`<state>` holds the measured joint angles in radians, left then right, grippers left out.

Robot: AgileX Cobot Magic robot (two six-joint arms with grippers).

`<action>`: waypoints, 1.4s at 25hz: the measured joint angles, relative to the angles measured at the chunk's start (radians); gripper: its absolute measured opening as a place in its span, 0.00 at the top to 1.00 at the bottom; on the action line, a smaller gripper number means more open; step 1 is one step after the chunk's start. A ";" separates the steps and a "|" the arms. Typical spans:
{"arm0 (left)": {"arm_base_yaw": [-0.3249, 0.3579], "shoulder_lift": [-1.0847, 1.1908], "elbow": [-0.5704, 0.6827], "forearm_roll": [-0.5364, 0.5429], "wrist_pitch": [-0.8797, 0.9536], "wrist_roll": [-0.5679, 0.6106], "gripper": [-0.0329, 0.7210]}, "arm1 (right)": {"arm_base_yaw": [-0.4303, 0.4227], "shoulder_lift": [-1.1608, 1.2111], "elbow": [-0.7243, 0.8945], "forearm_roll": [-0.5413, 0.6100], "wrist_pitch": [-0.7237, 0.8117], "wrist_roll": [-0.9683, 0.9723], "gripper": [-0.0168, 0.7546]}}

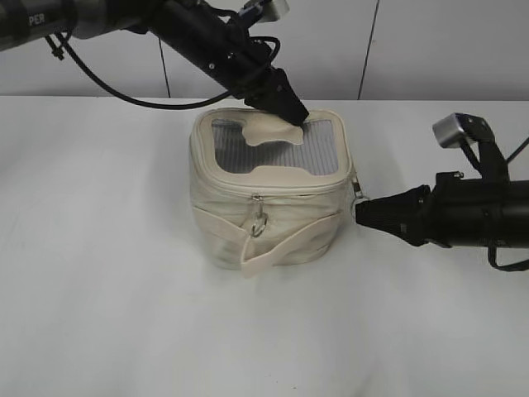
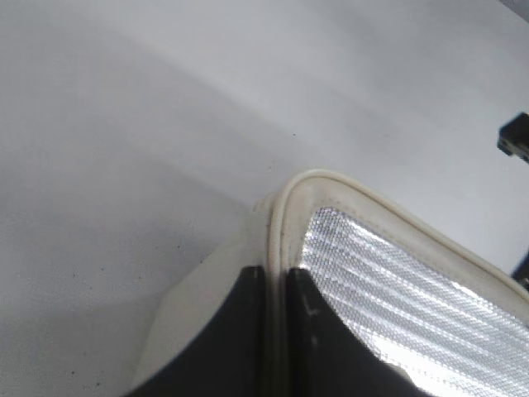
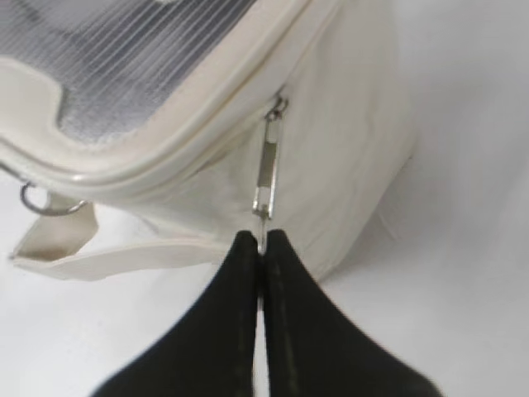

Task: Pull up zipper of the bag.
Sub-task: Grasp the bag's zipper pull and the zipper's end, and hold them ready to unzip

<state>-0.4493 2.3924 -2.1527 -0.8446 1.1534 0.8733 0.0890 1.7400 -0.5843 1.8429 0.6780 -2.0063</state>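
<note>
The cream bag (image 1: 273, 227) stands mid-table with grey ribbed window panels on top. Its zipper (image 1: 289, 195) runs round the top rim. My left gripper (image 1: 296, 113) is shut on the bag's far top rim; in the left wrist view the jaws (image 2: 277, 277) pinch the cream piping (image 2: 285, 215). My right gripper (image 1: 360, 211) is at the bag's right side, shut on the silver zipper pull (image 3: 265, 178); its fingertips (image 3: 261, 241) clamp the pull's lower end. A second ring pull (image 1: 259, 225) hangs on the front.
The bag's wide cream strap (image 1: 281, 248) hangs across the front to the table and shows in the right wrist view (image 3: 99, 256). The white table (image 1: 107, 289) spreads around the bag. A white wall stands behind.
</note>
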 joint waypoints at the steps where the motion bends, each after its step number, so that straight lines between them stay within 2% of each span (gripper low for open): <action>1: -0.001 0.000 0.000 0.000 -0.006 -0.019 0.90 | 0.000 -0.014 0.021 -0.005 0.022 0.005 0.97; 4: -0.002 0.000 0.000 0.001 -0.023 -0.059 0.90 | 0.011 -0.051 0.059 -0.026 0.078 0.032 0.97; 6: -0.006 0.000 0.001 0.002 -0.033 -0.082 0.90 | 0.050 -0.056 0.065 -0.026 0.080 0.051 0.97; 10: -0.026 0.000 0.001 0.012 -0.058 -0.117 0.90 | 0.187 -0.057 0.057 0.036 0.035 0.068 0.97; 15: -0.053 -0.002 0.001 0.037 -0.101 -0.137 0.90 | 0.322 -0.058 -0.022 0.047 -0.105 0.139 0.97; 24: -0.063 -0.002 0.001 0.042 -0.190 -0.232 0.90 | 0.365 0.020 -0.165 0.010 -0.112 0.249 0.97; 30: -0.063 -0.002 0.001 0.046 -0.190 -0.240 0.90 | 0.407 0.054 -0.201 0.013 -0.173 0.301 0.97; 32: -0.063 -0.002 0.001 0.045 -0.190 -0.243 0.87 | 0.399 0.042 -0.198 -0.053 -0.186 0.371 0.90; 33: -0.063 -0.002 0.001 0.039 -0.196 -0.247 0.81 | 0.383 0.030 -0.194 -0.113 -0.180 0.437 0.81; 35: -0.056 -0.002 0.001 0.025 -0.204 -0.255 0.62 | 0.340 0.003 -0.190 -0.282 -0.131 0.573 0.57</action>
<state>-0.5054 2.3903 -2.1518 -0.8191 0.9494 0.6188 0.4290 1.7433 -0.7741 1.5610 0.5470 -1.4337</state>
